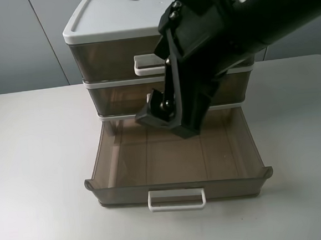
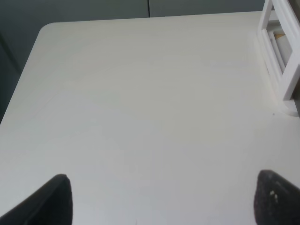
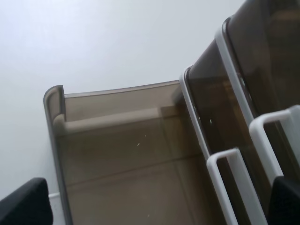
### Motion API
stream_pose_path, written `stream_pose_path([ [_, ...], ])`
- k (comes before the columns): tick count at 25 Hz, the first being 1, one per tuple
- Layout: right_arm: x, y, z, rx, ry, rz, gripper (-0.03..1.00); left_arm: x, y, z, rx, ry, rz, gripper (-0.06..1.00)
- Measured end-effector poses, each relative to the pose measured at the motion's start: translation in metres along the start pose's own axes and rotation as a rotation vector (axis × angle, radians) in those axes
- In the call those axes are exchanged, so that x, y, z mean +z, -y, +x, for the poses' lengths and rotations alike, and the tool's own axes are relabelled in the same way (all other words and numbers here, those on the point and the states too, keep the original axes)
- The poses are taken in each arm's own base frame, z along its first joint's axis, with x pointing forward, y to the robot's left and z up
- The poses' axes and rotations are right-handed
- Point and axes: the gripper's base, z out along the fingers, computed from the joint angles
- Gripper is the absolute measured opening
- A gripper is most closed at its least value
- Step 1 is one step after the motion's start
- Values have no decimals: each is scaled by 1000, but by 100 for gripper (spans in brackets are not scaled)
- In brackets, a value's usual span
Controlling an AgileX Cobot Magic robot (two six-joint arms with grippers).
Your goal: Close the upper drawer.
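Note:
The upper drawer (image 1: 106,60) is smoky brown with a white loop handle (image 1: 148,64). It sits under the white lid (image 1: 108,18), its front about flush with the unit. It also shows in the right wrist view (image 3: 267,61). My right gripper (image 1: 169,122) hangs in front of the middle drawer (image 1: 120,98) and above the pulled-out bottom drawer (image 1: 124,156). Its jaws are open and empty in the right wrist view (image 3: 154,206). My left gripper (image 2: 164,201) is open and empty over bare table, and is not in the exterior view.
The bottom drawer (image 3: 117,154) stands far out toward the table's front, with its white handle (image 1: 176,199) at the near edge. The right arm (image 1: 242,24) hides the right side of the unit. A white frame piece (image 2: 283,61) shows at the edge of the left wrist view.

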Motion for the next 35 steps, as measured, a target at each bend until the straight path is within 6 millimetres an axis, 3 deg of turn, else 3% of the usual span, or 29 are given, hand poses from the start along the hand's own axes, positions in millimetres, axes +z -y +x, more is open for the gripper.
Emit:
stream_pose_path([
  [9,-110,-16,43,206,-40,-3,70,0,0,0,0,0,0,74],
  [14,-160,-32,91,330,49,44,70,0,0,0,2,0,0,74],
  [18,-187,-49,133,381,181,68,70,0,0,0,4,0,0,74],
  [22,-204,-64,171,395,325,93,70,0,0,0,6,0,0,74],
  [26,-209,-76,201,403,428,110,70,0,0,0,6,0,0,74],
  [35,-183,-77,207,410,351,108,70,0,0,0,6,0,-2,74],
])
